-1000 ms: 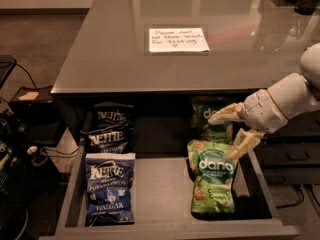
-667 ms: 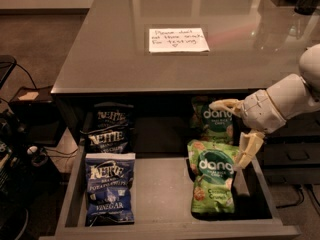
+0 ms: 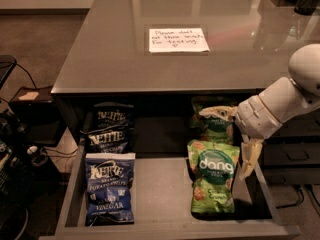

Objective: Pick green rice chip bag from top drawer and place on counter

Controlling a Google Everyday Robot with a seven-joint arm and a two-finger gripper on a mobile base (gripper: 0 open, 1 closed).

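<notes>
1. Two fingers of the end effector [image 3: 235, 136] stood spread wide apart with nothing gripped between them. The unit hung just below the near edge of the bench [image 3: 100, 59], toward its near right corner.
2. One finger [image 3: 220, 112] pointed left across the top of a second green bag [image 3: 214, 126]. The other finger pointed down, just beside the right edge of the green rice chip bag [image 3: 212, 176]. Contact with either bag could not be confirmed.
3. The green rice chip bag lay flat and face up on the floor of the top drawer [image 3: 165, 189], in its right half. It lay forward of the near edge of the bench, with its white "dang" lettering readable.
4. The second green bag lay directly behind it, in shadow beneath the near edge of the bench.
5. The top drawer stood pulled out from under the near edge of the bench.
6. Three blue Kettle chip bags occupied the left half of the drawer in a front-to-back row. These were a front bag [image 3: 109, 186], a middle bag [image 3: 107, 139] and a rear bag [image 3: 113, 115]. The rear bag sat in shadow below the near edge.
7. A white handwritten paper note [image 3: 178, 39] lay flat on the bench, about midway between its near and far edges.
8. The white arm [image 3: 292, 96] reached in from beyond the right edge of the bench.
</notes>
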